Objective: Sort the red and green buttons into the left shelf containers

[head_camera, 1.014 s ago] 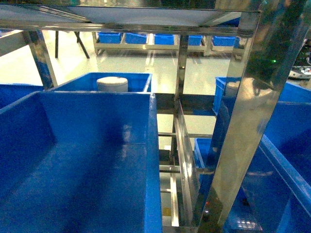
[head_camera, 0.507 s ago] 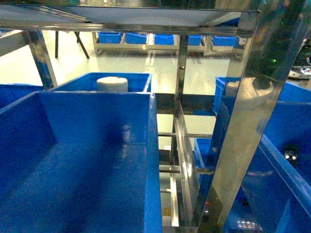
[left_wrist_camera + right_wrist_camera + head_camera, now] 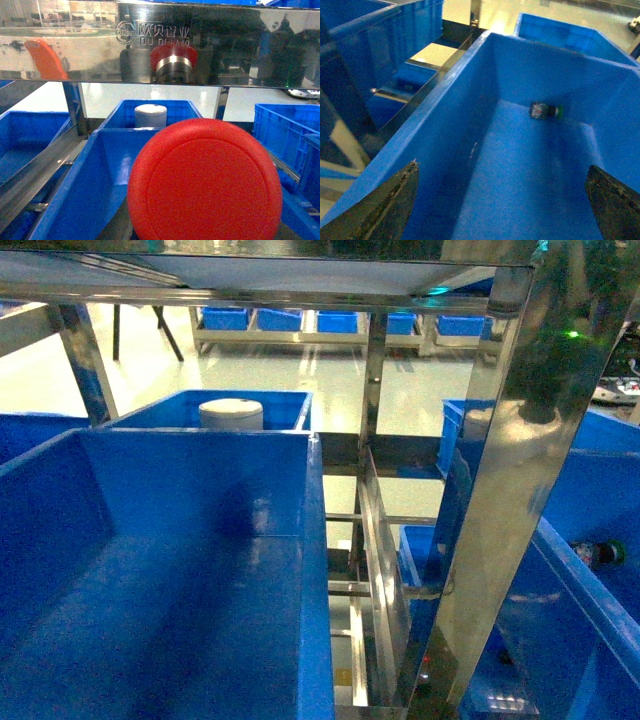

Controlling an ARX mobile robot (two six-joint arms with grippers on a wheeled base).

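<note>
Steel shelf [image 3: 505, 470] frames big blue bins [image 3: 180, 570]. Right bin [image 3: 520, 165] holds the green button [image 3: 546, 111], lying on its side on the floor near the far wall. Right gripper [image 3: 502, 205] fingers spread wide, empty, above that bin. Red button [image 3: 204, 182] fills the left wrist view; left gripper's fingers not visible, grip can't be confirmed. White tub [image 3: 231, 414] in far bin.

A green button [image 3: 598, 553] now lies at the right edge of the head view inside the right blue bin [image 3: 590, 580]; a second ago that spot was bare, then held only a dark shape.
</note>
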